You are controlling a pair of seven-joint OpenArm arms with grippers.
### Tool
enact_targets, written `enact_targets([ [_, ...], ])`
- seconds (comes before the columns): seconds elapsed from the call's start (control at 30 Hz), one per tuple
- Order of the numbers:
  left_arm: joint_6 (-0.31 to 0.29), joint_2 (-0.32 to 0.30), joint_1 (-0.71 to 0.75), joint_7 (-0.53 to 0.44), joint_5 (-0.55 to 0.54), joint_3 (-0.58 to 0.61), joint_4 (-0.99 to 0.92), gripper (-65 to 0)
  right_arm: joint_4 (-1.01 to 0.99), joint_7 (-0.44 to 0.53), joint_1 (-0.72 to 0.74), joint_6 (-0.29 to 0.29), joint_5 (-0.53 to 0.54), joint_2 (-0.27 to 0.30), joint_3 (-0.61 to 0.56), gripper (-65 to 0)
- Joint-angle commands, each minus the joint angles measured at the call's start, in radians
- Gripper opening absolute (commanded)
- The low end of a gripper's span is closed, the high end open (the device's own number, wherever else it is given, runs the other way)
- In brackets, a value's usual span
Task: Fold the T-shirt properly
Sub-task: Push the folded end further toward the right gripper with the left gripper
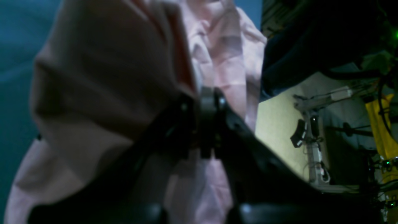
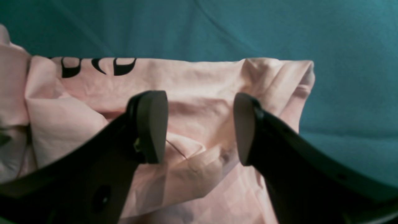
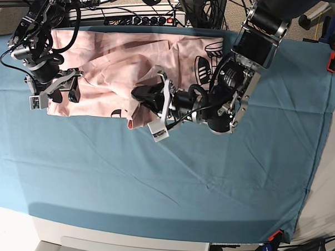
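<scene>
The left claw (image 1: pixel 207 102) pinches a bunch of the pink T-shirt (image 3: pixel 109 62); the right claw (image 2: pixel 199 127) gapes empty above it (folding barely begun, cloth crumpled).

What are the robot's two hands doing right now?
Left hand: closed, pinching a fold of the pink T-shirt.
Right hand: open, holding nothing, hovering over the T-shirt.

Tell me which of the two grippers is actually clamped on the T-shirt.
The left gripper: its jaws are shut on a bunched fold of the pink T-shirt. The right gripper hangs over the shirt's edge, jaws wide apart.
</scene>
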Motion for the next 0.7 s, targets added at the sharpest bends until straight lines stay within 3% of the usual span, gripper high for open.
enact_targets([
  [0.0,-0.006,0.006,-0.02,-0.025,-0.031,-0.002,0.015,-65.0,0.013,0.029,0.009,-0.002,0.014,0.011,0.005,-31.4],
  [0.43,-0.006,0.006,-0.014,-0.016,-0.031,-0.002,0.015,-65.0,0.013,0.029,0.009,-0.002,0.014,0.011,0.005,-31.4],
  [0.47,-0.006,0.006,-0.014,-0.012,-0.031,-0.002,0.015,-63.2,0.013,0.029,0.009,-0.002,0.014,0.011,0.005,-31.4],
  [0.6,-0.006,0.005,-0.014,-0.016,0.028,-0.002,0.015,-34.8,0.013,0.03,0.009,-0.002,0.014,0.011,0.005,-31.4],
  [0.67,-0.006,0.005,-0.014,-0.019,0.053,-0.002,0.015,-30.8,0.013,0.03,0.009,-0.002,0.014,0.011,0.005,-31.4],
])
